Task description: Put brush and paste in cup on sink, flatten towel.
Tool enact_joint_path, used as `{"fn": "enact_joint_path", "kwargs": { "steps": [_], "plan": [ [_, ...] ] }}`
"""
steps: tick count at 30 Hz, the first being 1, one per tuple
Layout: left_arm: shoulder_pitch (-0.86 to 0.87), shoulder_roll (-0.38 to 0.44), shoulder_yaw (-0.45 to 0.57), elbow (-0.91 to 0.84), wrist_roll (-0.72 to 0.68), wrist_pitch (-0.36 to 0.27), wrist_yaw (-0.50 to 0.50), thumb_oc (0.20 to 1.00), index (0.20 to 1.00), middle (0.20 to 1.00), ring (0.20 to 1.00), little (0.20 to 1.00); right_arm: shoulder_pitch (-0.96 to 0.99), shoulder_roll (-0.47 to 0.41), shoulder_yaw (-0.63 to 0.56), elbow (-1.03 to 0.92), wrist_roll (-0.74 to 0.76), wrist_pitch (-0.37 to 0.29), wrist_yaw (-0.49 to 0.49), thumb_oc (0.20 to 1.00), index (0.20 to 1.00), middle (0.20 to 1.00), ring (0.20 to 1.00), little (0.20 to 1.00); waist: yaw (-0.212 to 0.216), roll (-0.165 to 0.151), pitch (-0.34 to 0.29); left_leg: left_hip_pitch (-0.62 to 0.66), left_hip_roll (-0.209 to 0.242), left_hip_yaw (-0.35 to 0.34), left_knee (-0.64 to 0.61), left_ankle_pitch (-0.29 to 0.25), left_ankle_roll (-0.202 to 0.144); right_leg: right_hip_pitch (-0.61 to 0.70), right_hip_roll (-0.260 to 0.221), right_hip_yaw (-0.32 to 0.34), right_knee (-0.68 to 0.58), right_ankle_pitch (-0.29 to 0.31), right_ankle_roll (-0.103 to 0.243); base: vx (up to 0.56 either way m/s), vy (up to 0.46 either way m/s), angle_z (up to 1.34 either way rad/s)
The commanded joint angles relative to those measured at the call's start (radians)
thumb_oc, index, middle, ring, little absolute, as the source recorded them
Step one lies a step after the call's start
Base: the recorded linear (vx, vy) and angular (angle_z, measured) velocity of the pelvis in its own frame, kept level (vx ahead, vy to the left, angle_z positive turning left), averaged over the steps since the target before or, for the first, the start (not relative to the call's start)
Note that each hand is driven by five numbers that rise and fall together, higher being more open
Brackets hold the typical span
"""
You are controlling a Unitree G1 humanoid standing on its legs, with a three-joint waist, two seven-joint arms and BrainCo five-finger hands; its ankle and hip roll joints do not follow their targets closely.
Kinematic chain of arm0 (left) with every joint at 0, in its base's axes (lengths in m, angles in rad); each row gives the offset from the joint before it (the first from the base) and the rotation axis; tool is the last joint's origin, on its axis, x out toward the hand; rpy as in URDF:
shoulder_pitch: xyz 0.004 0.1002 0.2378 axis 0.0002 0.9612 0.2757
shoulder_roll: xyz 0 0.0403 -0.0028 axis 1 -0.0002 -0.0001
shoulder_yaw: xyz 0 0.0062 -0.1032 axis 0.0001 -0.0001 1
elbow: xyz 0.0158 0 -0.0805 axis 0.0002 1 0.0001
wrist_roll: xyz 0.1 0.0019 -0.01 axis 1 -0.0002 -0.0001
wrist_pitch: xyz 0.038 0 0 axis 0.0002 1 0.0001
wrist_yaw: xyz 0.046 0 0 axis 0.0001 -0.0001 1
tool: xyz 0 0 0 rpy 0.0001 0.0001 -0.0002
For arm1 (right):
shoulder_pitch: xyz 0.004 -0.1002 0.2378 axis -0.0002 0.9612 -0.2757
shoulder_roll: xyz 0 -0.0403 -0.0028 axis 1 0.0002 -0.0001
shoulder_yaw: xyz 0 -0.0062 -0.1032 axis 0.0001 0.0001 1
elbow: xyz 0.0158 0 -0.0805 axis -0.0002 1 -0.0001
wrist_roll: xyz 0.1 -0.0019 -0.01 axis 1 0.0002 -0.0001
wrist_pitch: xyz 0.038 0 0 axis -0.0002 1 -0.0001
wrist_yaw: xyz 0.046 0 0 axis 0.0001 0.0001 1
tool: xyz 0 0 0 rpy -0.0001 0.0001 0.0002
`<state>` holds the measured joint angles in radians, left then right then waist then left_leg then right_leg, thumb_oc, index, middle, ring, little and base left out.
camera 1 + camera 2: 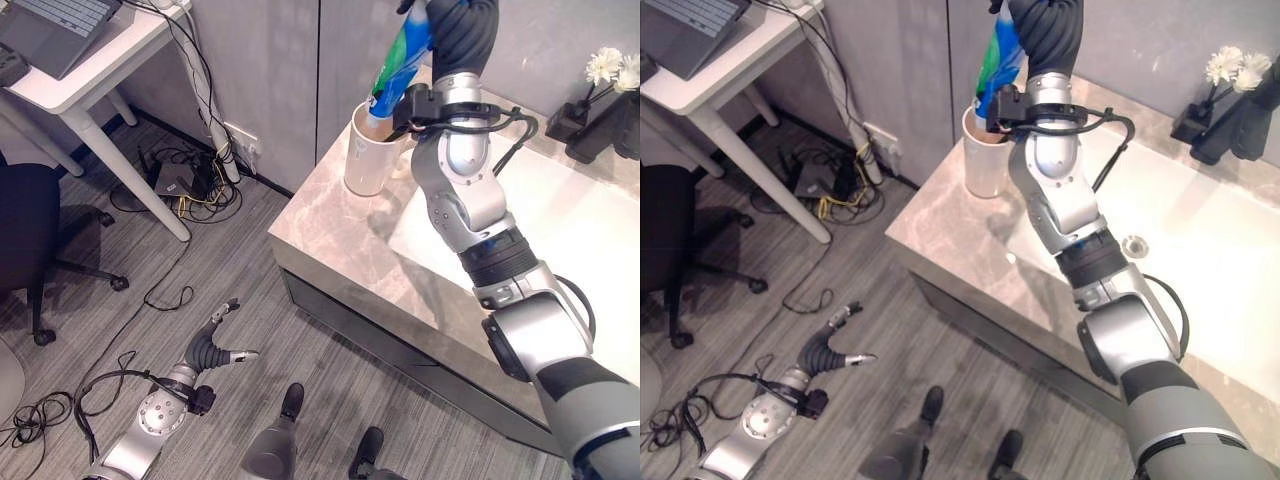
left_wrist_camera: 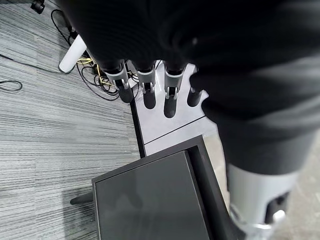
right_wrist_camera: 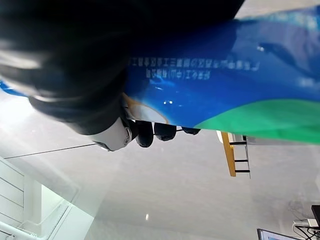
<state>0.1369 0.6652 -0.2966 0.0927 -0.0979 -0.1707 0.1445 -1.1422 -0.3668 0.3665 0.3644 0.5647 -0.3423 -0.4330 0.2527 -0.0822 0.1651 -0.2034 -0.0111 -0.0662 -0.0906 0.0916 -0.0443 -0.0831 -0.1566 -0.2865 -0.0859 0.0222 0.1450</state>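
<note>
Currently blue-green paste tube [image 1: 402, 62], glossy and flat, stands tilted with its lower end inside the white cylindrical cup [image 1: 372, 155], right hand [image 1: 462, 35] clamped on its upper part. Cup sits on the veined marble counter [image 1: 320, 235], beside the white sink basin [image 1: 560, 235]. Left hand [image 1: 213, 347], fingers relaxed apart, hangs low over grey striped carpet [image 1: 120, 330] below the cup.

White desk [image 1: 95, 95], laptop [image 1: 50, 30], black chair [image 1: 25, 230].

Marble counter [image 1: 330, 235]: white cup [image 1: 368, 152] near corner, sink [image 1: 560, 230] beside.
</note>
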Motion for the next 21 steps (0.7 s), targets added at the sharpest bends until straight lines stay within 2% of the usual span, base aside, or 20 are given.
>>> {"fn": "enact_joint_path", "kwargs": {
  "steps": [1,16,21],
  "plan": [
    [0.018,0.064,0.012,-0.063,0.029,-0.033,0.002,1.000,1.000,1.000,1.000,1.000,-0.033,-0.016,-0.022,-0.030,-0.025,-0.032,0.023,0.200,0.200,0.200,0.200,0.200,0.002,-0.053,-0.031,0.014,0.012,0.011,0.003,-0.035,0.000,0.025,-0.160,0.031,-0.001,0.132,0.091,0.00,0.000,0.00],
    [0.014,0.068,0.003,-0.056,0.036,-0.037,0.001,1.000,1.000,1.000,1.000,1.000,-0.041,-0.011,-0.016,0.030,-0.038,-0.026,0.018,0.200,0.200,0.200,0.200,0.200,0.006,-0.053,-0.023,0.009,0.008,0.010,0.003,-0.036,0.004,0.020,-0.161,0.031,-0.001,0.133,0.091,0.00,0.000,0.00],
    [0.013,0.065,0.005,-0.054,0.046,-0.037,0.005,1.000,1.000,1.000,1.000,1.000,-0.031,-0.020,-0.025,-0.014,-0.139,-0.019,-0.012,0.200,0.200,0.200,0.200,0.200,0.007,-0.052,-0.021,0.008,0.006,0.010,0.003,-0.037,0.007,0.016,-0.162,0.032,-0.001,0.135,0.093,0.00,0.000,0.00]
  ]
}}
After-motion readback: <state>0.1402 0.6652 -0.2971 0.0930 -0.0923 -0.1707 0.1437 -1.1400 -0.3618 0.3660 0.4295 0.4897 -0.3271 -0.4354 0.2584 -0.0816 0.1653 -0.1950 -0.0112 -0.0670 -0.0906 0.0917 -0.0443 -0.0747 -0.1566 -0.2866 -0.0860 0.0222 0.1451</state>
